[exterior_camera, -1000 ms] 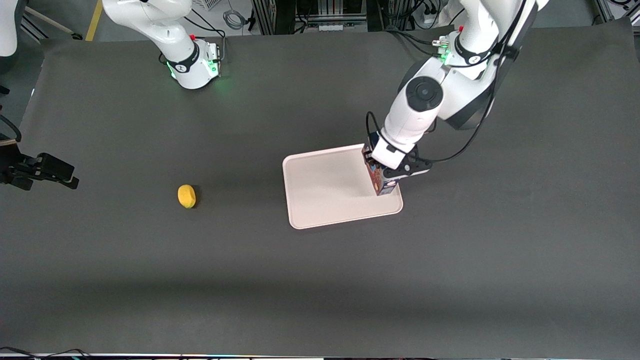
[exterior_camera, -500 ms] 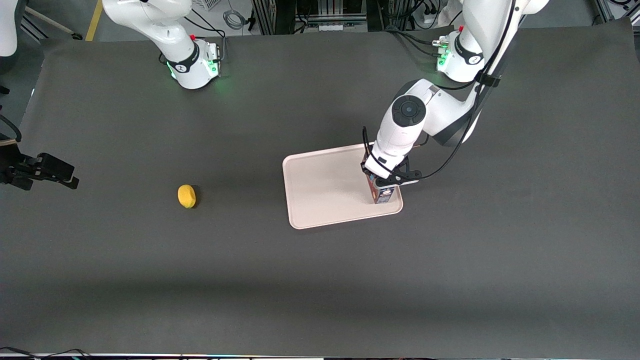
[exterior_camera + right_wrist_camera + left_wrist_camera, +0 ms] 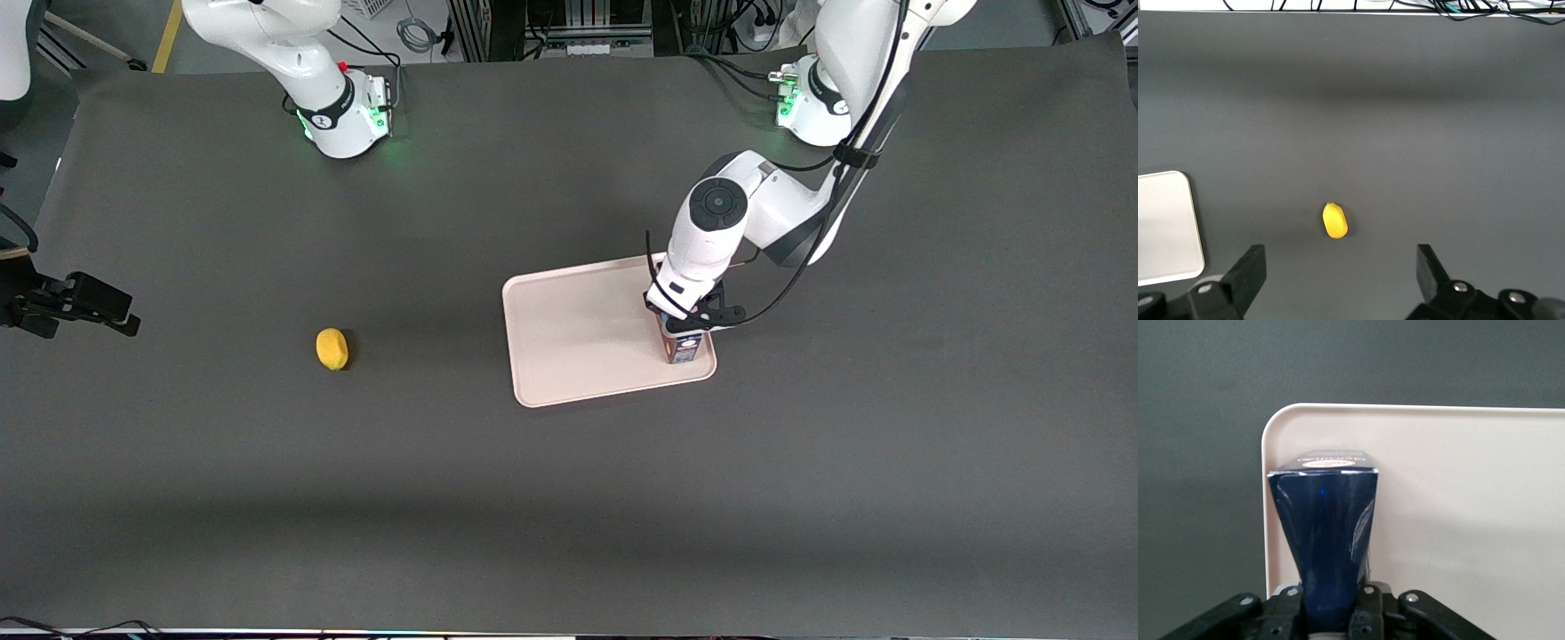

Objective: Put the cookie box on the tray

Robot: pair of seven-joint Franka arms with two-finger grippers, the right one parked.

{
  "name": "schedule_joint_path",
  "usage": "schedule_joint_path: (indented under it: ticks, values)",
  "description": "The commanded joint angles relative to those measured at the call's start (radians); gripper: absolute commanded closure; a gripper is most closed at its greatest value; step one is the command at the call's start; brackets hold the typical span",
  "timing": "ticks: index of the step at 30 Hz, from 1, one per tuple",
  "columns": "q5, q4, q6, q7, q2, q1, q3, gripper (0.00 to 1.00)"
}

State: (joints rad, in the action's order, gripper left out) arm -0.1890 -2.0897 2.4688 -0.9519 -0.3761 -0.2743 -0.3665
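Observation:
The pale pink tray (image 3: 578,338) lies flat near the middle of the table. The dark navy cookie box (image 3: 683,350) stands on end over the tray's corner that is nearest the front camera and toward the working arm's end. My left gripper (image 3: 685,324) is directly above the box and shut on its upper end. In the left wrist view the cookie box (image 3: 1327,533) runs from between my fingers (image 3: 1368,608) down to the tray (image 3: 1458,507), just inside the rounded rim. I cannot tell whether its lower end touches the tray floor.
A small yellow lemon-like lump (image 3: 332,348) lies on the dark mat toward the parked arm's end, well apart from the tray. The same lump (image 3: 1335,221) shows in the right wrist view, beside one corner of the tray (image 3: 1165,227).
My gripper has come down with the cookie box and shifted slightly nearer the front camera, over the tray's corner. The arm's elbow has folded lower. The lump and tray have not moved.

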Motion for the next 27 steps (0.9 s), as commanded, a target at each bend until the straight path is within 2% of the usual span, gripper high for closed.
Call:
schedule_joint_path:
  ticks: [1, 3, 8, 15, 19, 27]
  values:
    - [-0.024, -0.006, 0.029, -0.038, -0.001, -0.023, 0.017, 0.76]
    - [-0.024, -0.006, 0.032, -0.038, -0.006, -0.025, 0.024, 0.7]
    - [-0.024, -0.006, 0.038, -0.038, -0.009, -0.034, 0.032, 0.42]
    - [-0.026, -0.006, 0.059, -0.038, -0.014, -0.034, 0.032, 0.19]
    - [-0.024, -0.006, 0.059, -0.038, -0.01, -0.036, 0.044, 0.03]
    - [-0.024, 0.0, 0.039, 0.002, 0.029, -0.031, 0.067, 0.0]
